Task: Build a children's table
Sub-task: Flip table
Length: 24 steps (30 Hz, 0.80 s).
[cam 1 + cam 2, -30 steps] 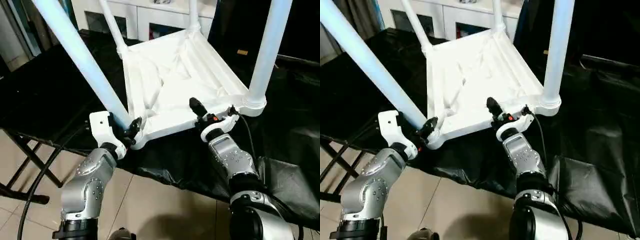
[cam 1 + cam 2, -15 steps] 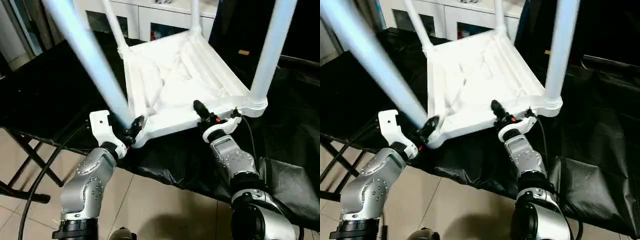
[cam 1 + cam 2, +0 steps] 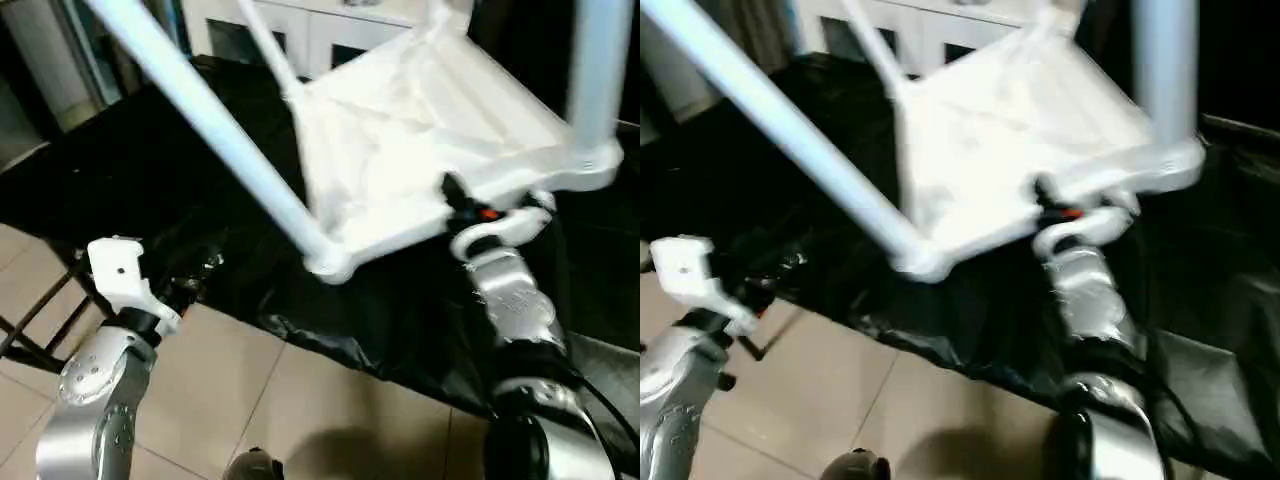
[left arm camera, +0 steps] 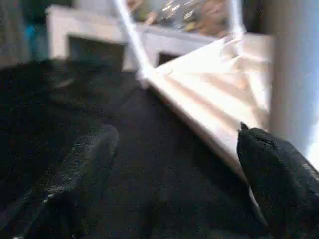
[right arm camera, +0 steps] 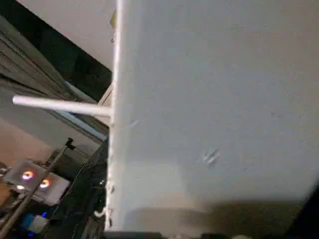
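Tabletop (image 3: 420, 150) is upside down, its near side held up off the black-covered work table (image 3: 120, 170) by the right gripper, ribbed underside up, legs seated in the corner sockets: near-left leg (image 3: 200, 120) slants up toward the robot's left, near-right leg (image 3: 600, 70) stands upright, and a far leg (image 3: 265, 45) is up at the back corner; a fourth looks present at the far right corner but is too blurred to be sure of. Right gripper (image 3: 462, 195) sits at the near edge of the tabletop, between the two near corners, fingers appear closed over that rim; right wrist view is up against white plastic, which fits a grip on it. Left gripper (image 4: 164, 164) is off the table, low and to the robot's left of the near-left corner socket (image 3: 328, 262), well apart from it; in the left wrist view its two black fingers (image 4: 279, 174) stand wide apart with nothing between them, just black cloth and the tabletop edge ahead. Judgement: assembly looks essentially done, step in hand seems to be handling or turning the table over onto its legs. Next move likely calls for the left gripper to get a hold on the near-left leg or corner so both arms share the load, since one grip on the rim could let the table twist or slide on the cloth
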Available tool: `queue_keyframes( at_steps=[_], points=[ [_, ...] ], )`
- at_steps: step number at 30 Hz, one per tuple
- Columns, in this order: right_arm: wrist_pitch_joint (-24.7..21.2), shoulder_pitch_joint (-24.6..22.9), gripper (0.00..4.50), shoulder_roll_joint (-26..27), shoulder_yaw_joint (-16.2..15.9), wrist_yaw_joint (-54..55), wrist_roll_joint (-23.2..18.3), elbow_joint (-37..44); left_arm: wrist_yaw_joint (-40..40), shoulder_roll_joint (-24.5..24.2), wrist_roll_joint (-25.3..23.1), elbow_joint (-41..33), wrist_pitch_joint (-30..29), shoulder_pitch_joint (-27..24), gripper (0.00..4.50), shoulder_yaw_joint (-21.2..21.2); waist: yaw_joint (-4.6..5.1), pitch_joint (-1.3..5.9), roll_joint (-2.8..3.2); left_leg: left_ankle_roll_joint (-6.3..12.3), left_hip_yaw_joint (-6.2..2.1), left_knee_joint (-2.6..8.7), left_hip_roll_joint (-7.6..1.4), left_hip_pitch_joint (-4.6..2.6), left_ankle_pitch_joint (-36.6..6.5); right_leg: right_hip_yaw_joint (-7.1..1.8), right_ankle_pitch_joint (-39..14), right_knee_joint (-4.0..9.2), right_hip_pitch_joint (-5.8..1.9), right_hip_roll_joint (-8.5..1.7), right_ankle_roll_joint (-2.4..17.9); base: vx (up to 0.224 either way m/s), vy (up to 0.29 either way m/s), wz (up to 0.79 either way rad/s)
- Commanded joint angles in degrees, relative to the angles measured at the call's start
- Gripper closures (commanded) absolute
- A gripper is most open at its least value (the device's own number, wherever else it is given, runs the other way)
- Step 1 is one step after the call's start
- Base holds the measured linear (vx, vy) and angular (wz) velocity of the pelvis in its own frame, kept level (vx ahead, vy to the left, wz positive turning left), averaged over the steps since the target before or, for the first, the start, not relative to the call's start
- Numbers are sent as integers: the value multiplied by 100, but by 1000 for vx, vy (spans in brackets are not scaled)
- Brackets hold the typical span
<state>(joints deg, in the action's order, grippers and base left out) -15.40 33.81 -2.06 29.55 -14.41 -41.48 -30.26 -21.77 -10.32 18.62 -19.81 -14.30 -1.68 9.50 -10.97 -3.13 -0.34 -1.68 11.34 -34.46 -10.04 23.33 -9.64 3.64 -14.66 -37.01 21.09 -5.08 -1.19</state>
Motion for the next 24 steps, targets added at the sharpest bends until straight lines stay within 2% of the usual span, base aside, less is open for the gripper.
queue_keyframes(
  at_steps=[1, 2, 3, 5, 6, 7, 9, 11, 12, 13, 15, 16, 18, 20, 22, 23, 24],
  points=[
    [184, -110, 250, -223, -78, 367, 449, 763, -149, -240, -260, -304, 423, -47, 2, -235, 101, 369, -9, -381, -180, 497, -373, -252, -1187, -272, -194, 462, -85, -363, 590, 0, 0, 0],
    [171, -119, 250, -226, -86, 383, 462, 790, -157, -254, -281, -316, 452, -42, 0, -245, 94, 367, -10, -381, -181, 501, -373, -253, -1208, -279, -284, 485, -79, -370, 521, 0, 0, 0],
    [58, -208, 250, -260, -155, 526, 582, 1040, -233, -380, -472, -425, 722, 7, 0, -345, 95, 356, -39, -375, -188, 510, -375, -251, -1200, -286, -412, 501, -69, -367, 403, 0, 0, 0],
    [-263, -441, 250, -309, -217, 1226, 765, 1759, -459, -617, -792, -695, 1230, 314, 0, -475, 74, 369, -52, -411, -183, 505, -377, -288, -1045, -289, -402, 486, -39, -349, 211, 0, 0, 0],
    [-321, -523, 250, -327, -264, 1344, 832, 1956, -480, -649, -827, -757, 1284, 428, 0, -477, 79, 377, -45, -433, -170, 501, -379, -304, -1065, -291, -372, 471, -18, -346, 190, 0, 0, 0],
    [-349, -605, 250, -345, -329, 1432, 953, 2131, -469, -656, -828, -811, 1306, 546, 0, -451, 102, 363, -46, -507, -174, 518, -362, -278, -1125, -285, -409, 467, -30, -343, 168, 0, 0, 0],
    [-373, -663, 250, -356, -381, 1477, 1023, 2248, -460, -644, -821, -843, 1310, 613, 0, -424, 103, 364, -48, -584, -174, 526, -359, -272, -1164, -285, -471, 469, -29, -355, 154, 0, 0, 0],
    [-427, -985, 250, -442, -727, 1669, 1590, 2772, -308, -731, -940, -902, 1458, 1009, 0, -362, 138, 368, -46, -633, -167, 512, -331, -261, -1210, -299, -388, 473, -28, -344, 77, 0, 0, 0],
    [-427, -1050, 250, -456, -805, 1719, 1727, 2878, -239, -771, -987, -880, 1525, 1123, 0, -333, 138, 371, -21, -639, -179, 514, -331, -262, -1203, -296, -374, 474, -27, -341, 55, 0, 0, 0],
    [-439, -1079, 250, -453, -833, 1749, 1765, 2934, -201, -790, -996, -863, 1564, 1175, 0, -318, 168, 375, -53, -636, -182, 513, -321, -243, -1154, -291, -276, 461, -49, -338, 39, 0, 0, 0],
    [-467, -1146, 250, -547, -986, 1939, 2046, 3095, -163, -865, -1049, -779, 1626, 1320, 0, -290, 231, 372, -47, -650, -190, 515, -312, -227, -1147, -281, -260, 456, -62, -333, 69, 0, 0, 0],
    [-482, -1161, 250, -580, -1041, 1975, 2116, 3134, -188, -881, -1040, -761, 1622, 1355, 0, -294, 259, 378, -47, -649, -185, 503, -307, -235, -1145, -281, -256, 447, -55, -325, 87, 0, 0, 0],
    [-581, -1204, 250, -779, -1355, 2084, 2508, 3252, -384, -1029, -1055, -678, 1510, 1510, 0, -379, 282, 373, -38, -660, -180, 492, -297, -252, -1108, -281, -299, 461, -46, -315, 101, 0, 0, 0],
    [-738, -1225, 250, -945, -1638, 2185, 2828, 3345, -685, -1149, -864, -623, 1308, 1612, 0, -479, 302, 367, -36, -678, -171, 497, -287, -255, -1143, -284, -391, 461, -42, -304, 103, 0, 0, 0],
    [-843, -1214, 250, -983, -1735, 2308, 2991, 3418, -865, -1281, -747, -531, 1026, 1716, 0, -567, 330, 368, -39, -719, -175, 501, -292, -258, -1178, -285, -425, 449, -38, -307, 139, 0, 0, 0],
    [-856, -1204, 250, -991, -1759, 2356, 3054, 3429, -939, -1332, -690, -499, 924, 1760, 0, -602, 346, 360, -80, -716, -170, 504, -290, -255, -1201, -290, -437, 454, -36, -302, 142, 0, 0, 0],
    [-857, -1161, 251, -1016, -1827, 2476, 3230, 3411, -1195, -1474, -507, -407, 678, 1900, 0, -701, 334, 372, -63, -743, -176, 505, -289, -277, -1240, -288, -484, 441, -22, -313, 159, 0, 0, 0]
  ],
)
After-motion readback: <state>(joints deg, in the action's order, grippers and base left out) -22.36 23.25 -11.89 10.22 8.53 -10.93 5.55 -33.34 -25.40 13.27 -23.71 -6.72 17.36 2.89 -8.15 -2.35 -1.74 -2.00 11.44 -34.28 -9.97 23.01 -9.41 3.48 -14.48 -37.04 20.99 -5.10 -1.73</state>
